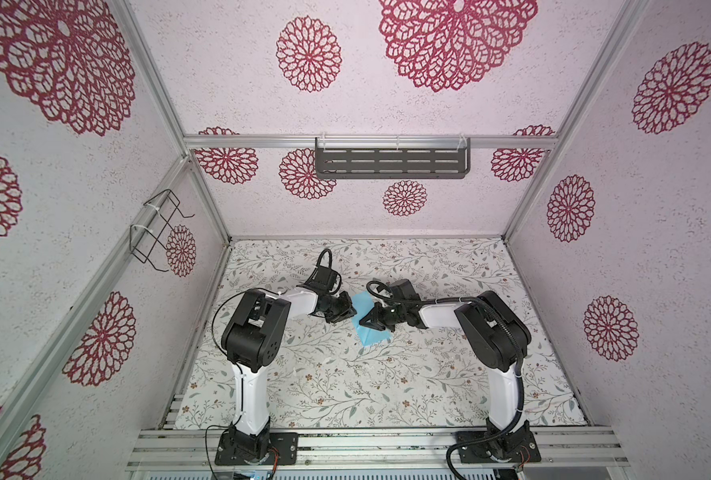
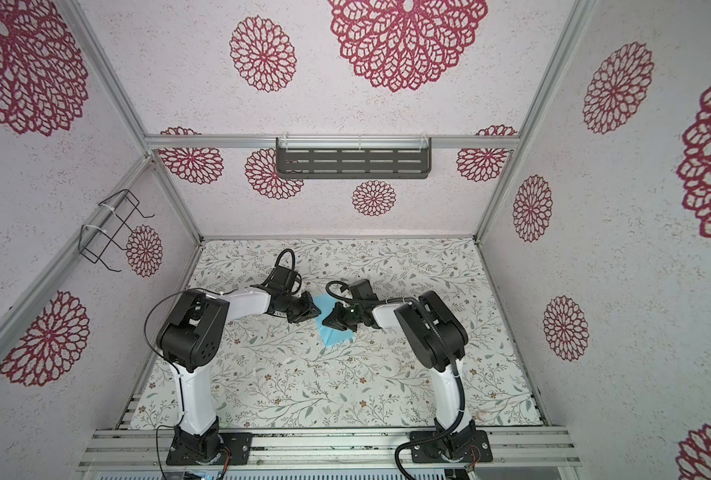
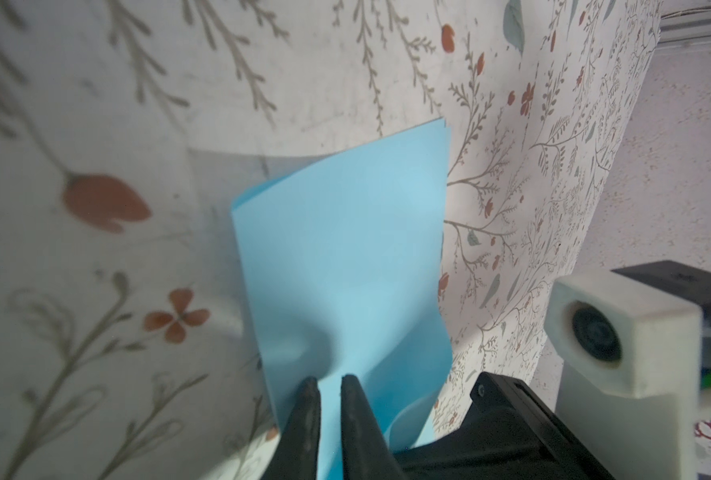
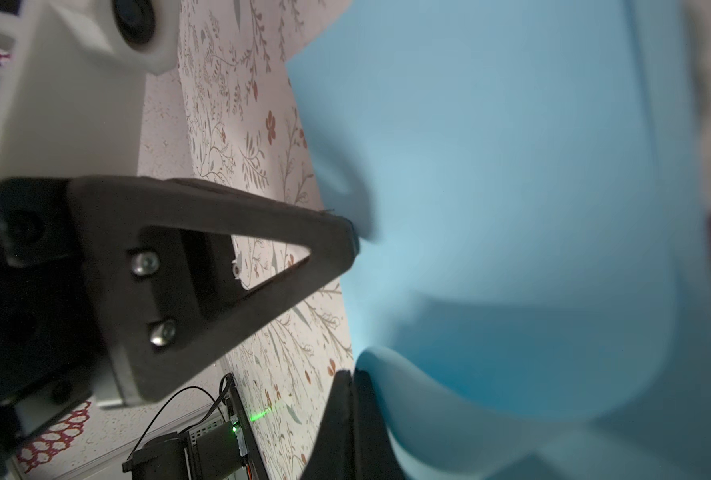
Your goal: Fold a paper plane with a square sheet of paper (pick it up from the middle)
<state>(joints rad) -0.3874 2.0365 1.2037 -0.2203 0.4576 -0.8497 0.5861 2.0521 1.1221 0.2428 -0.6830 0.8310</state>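
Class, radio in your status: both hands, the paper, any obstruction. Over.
Left hand narrowly open, tips against paper. Right hand shut on paper. Paper folded, bowed. Nothing obstructing.

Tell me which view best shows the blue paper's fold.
The left wrist view: the folded blue paper is sharp and almost whole, its stacked edges showing. The right wrist view gives a blurred close-up. In both top views it is small and partly covered.

Plain light-blue paper point(image 1: 372, 337) at centre of a white mat point(image 1: 345, 390) sprigged with grey-green leaves and rust-red blooms. Walls point(image 1: 657, 249) at 9, 12 and 3 o'clock: pale speckle with crimson lace rosettes. Arms point(image 1: 250, 390) white with black joints; shelf point(image 1: 391, 163) at 12 o'clock, dark grey.
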